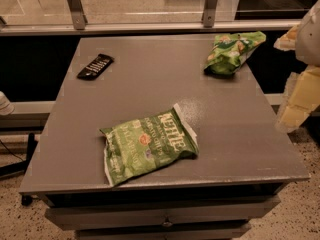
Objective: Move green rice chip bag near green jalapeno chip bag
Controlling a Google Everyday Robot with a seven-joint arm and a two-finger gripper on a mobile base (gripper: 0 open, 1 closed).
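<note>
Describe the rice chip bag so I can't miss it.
Grey table, far right corner, left of the tool at the frame's edge. The green rice chip bag there is small, bright and crumpled; the green jalapeno chip bag in front is larger, flat, lettered KETTLE.

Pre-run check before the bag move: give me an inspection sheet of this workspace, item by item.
Surface: gray table top, flat, with drawers below.
Job's things: green rice chip bag, crumpled, at the far right corner; green jalapeno chip bag lying flat near the front middle; the two are well apart.
Clutter: small black remote control at the far left.
Grippers: gripper beyond the table's right edge, touching neither bag.
Cables: thin dark line on the floor at left, perhaps a cable; cannot tell.
Surroundings: speckled floor; metal rail behind the table.
</note>
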